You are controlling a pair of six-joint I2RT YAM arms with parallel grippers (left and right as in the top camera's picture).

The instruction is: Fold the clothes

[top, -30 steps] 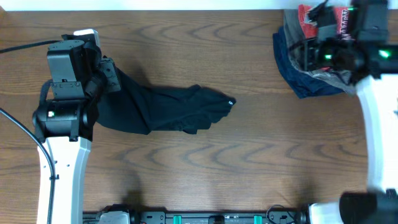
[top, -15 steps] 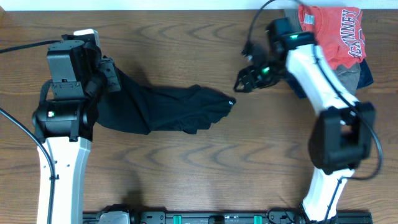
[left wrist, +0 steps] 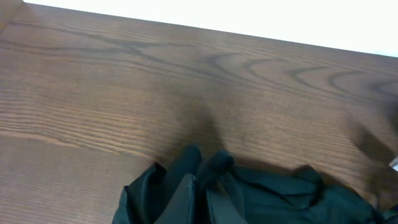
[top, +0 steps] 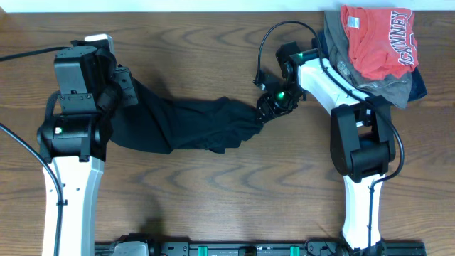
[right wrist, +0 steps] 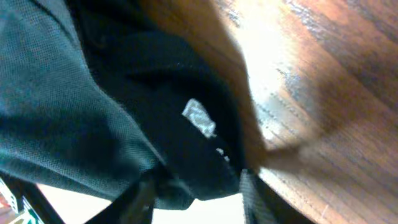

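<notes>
At the right tip of the black garment point(top: 185, 124), the right gripper point(top: 266, 108) is shown with fingers spread either side of the cloth near the white tag point(right wrist: 199, 118), having been swung over from the red shirt point(top: 373, 39) pile within the last second. The garment lies bunched along the table point(top: 213, 199), its other end pinched by the left gripper point(top: 122, 87). With both ends attended, spreading it flat is judged the step at hand.

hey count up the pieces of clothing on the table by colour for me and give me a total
black garment: 1
red shirt: 1
grey garment: 1
navy garment: 1
Total: 4
</notes>
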